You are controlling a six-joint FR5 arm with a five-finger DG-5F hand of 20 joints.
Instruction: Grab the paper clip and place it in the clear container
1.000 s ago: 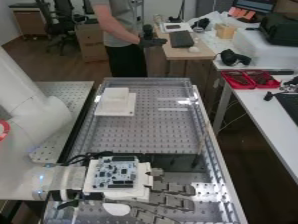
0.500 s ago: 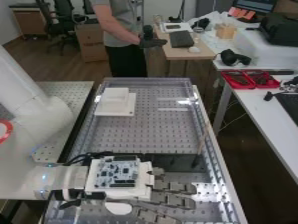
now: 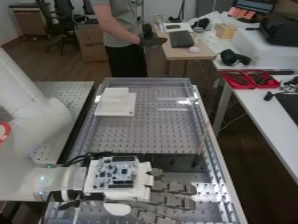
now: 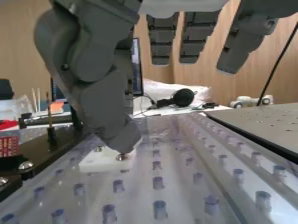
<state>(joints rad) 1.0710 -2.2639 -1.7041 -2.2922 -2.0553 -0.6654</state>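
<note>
Low over the near part of the perforated bench, the hand point(image 3: 169, 200) lies palm down in the high view, with its straight fingers pointing to the right. A circuit board point(image 3: 117, 174) sits on its white back. In the wrist view the fingers of the hand point(image 4: 197, 35) hang straight and spread apart, and the thumb stands away from them with nothing pinched against it. Clear walls and a clear sheet point(image 3: 148, 82) surround and cover the far part of the bench.
A white stepped block point(image 3: 116, 103) stands at the far left of the perforated surface; the thumb tip overlaps a small white plate in the wrist view. Red trays point(image 3: 249, 79) lie on the right table. A white rounded piece point(image 3: 118, 208) shows beside the hand.
</note>
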